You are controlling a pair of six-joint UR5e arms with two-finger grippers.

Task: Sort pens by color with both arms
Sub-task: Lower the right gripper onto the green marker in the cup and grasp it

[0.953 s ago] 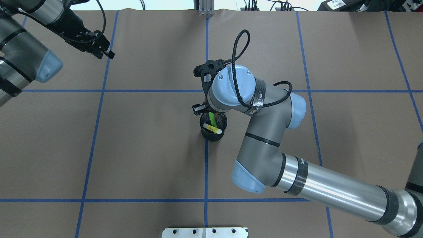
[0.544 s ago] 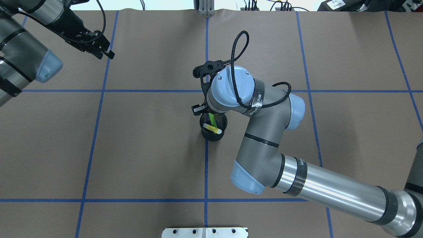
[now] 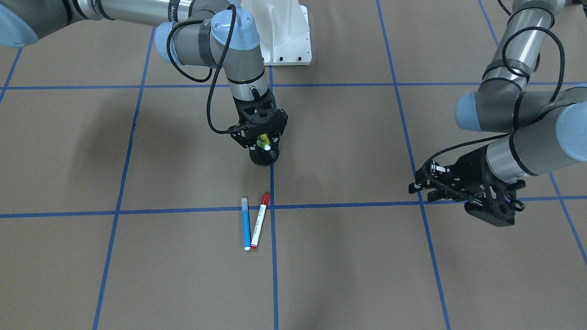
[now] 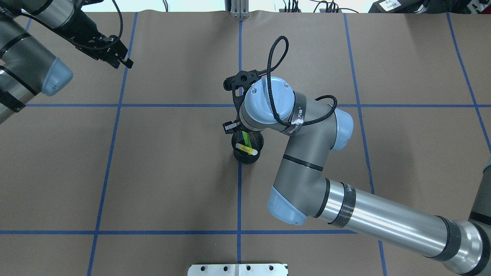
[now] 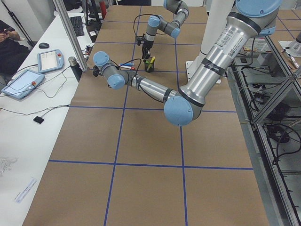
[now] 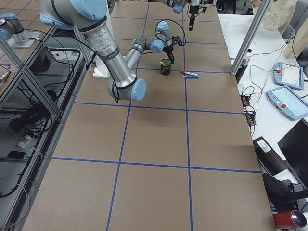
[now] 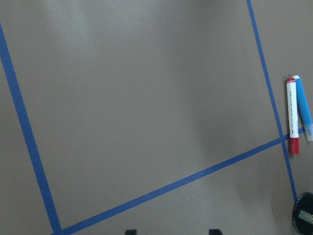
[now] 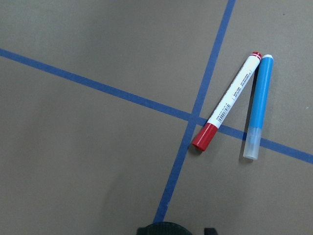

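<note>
A black mesh pen cup (image 4: 247,157) stands at the table's middle and holds a green pen (image 4: 245,138) and a yellow-labelled pen (image 4: 246,150). My right gripper (image 3: 260,140) hangs straight above the cup (image 3: 263,158), jaws apart, with the pen tops between them. A red pen (image 3: 259,220) and a blue pen (image 3: 246,223) lie side by side on the paper beyond the cup. They also show in the right wrist view as red pen (image 8: 227,100) and blue pen (image 8: 257,112). My left gripper (image 4: 124,61) is open and empty, far off at the far left.
Brown paper with blue tape grid lines (image 4: 239,191) covers the table. The white base pedestal (image 3: 282,32) stands at the robot's edge. Operators' pendants (image 6: 284,103) and cables lie on the side table past the far edge.
My right arm's wrist has shifted very slightly over the cup. The pens in the cup and my left arm have not moved.
</note>
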